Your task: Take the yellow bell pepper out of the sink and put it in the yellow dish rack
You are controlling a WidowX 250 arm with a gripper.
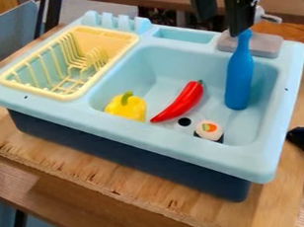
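A yellow bell pepper (126, 107), glossy red chili (180, 103) and sushi roll (210, 130) lie in the pale-blue plastic sink (150, 138), beside a ribbed yellow rack (64, 96). The smooth blue bottle (239, 76) points neck-up (leaning slightly) at the basin's right, beneath the wide-open hand (223, 26); whether they touch is unclear.

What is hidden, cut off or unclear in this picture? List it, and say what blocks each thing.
All in the camera view:
- Blue bottle: its top end, at the gripper; whether it is gripped, I cannot tell.
- Gray faucet: partly hidden behind the gripper.
- Yellow pepper and sushi piece: undersides hidden by the sink's front rim.
- Dark object at right: cut off by the right edge.
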